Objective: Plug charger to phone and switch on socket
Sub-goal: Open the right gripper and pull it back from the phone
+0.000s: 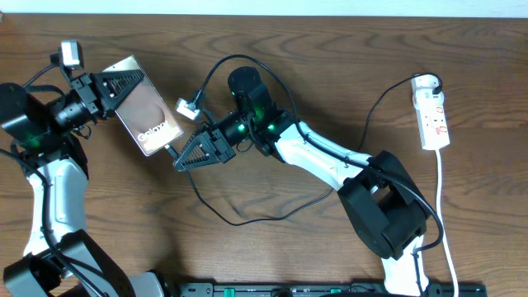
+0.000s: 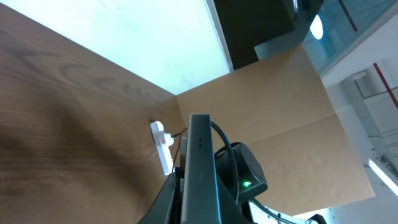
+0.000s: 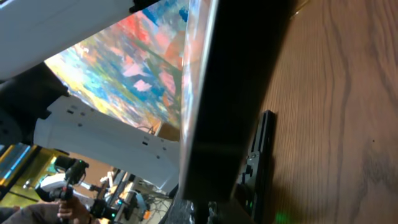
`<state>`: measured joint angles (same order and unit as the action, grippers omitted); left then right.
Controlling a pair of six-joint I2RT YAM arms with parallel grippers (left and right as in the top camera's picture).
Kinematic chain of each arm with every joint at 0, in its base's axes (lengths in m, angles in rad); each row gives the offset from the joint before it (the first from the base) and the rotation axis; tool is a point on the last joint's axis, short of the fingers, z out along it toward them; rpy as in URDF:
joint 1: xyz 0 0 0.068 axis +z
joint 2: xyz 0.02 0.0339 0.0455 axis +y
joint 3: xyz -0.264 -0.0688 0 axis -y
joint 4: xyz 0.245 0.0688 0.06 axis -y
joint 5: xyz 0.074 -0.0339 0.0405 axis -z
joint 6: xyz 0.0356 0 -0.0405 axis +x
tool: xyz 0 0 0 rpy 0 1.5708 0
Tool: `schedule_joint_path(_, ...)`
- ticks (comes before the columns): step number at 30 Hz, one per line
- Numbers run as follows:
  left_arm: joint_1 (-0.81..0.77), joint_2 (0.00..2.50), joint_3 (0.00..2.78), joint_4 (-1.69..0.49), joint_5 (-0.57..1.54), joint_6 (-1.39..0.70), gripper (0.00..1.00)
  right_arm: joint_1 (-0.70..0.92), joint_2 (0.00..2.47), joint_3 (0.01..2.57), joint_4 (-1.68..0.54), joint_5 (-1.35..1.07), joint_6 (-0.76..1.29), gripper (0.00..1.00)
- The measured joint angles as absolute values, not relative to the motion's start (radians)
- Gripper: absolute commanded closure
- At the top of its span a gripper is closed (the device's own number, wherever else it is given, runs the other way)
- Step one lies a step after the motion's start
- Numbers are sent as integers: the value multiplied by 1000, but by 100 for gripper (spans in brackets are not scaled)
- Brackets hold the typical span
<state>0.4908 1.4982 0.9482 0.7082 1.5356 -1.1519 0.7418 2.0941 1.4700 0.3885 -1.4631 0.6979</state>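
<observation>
the flat silvery-grey rectangular phone (image 1: 148,115) is at the left of the brown wood-grain bench (image 1: 330,49), lying slantwise in the overhead view with its screen up and part of the white lettering showing. the left tool (image 1: 124,87) is clamped on the phone's upper end, one black triangular finger on each side of it. in the left wrist view the phone (image 2: 200,162) appears edge-on as a thin grey slab rising from the bottom of the frame. the right tool (image 1: 176,162) points at the phone's lower end. its fingers are drawn together to a narrow tip on a short black piece that touches the phone's bottom edge, so it looks clenched on the end of the long thin black charger cable (image 1: 239,223). the plug tip itself is too small to make out. from there the charger cable curves down and to the right across the bench, then passes under the right arm. the right wrist view is mostly filled by the phone's dark edge (image 3: 230,93), with colourful reflections on its face. the small white elongated power strip (image 1: 433,115) lies well apart at the far right, with a black plug at its top end and its white cord (image 1: 443,214) trailing down. the left wrist view shows the power strip (image 2: 163,146) far off, behind the phone.
</observation>
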Motion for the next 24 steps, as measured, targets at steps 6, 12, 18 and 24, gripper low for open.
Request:
schedule_joint_path(6,493,1498,948,709,1515,-1152,92,742,2094,1470,409,-1440,730,99)
schedule_joint_path(12,498,1498,948,715,1489,-1156,93,742,2094,1469,481,-1425,791,99)
schedule_joint_path(18,498,1498,948,732,1487,-1156,93,742,2094,1468,511,-1418,835,99)
schedule_joint_path(24,498,1498,948,745,1489,-1154,93,742,2094,1468,513,-1415,850,99)
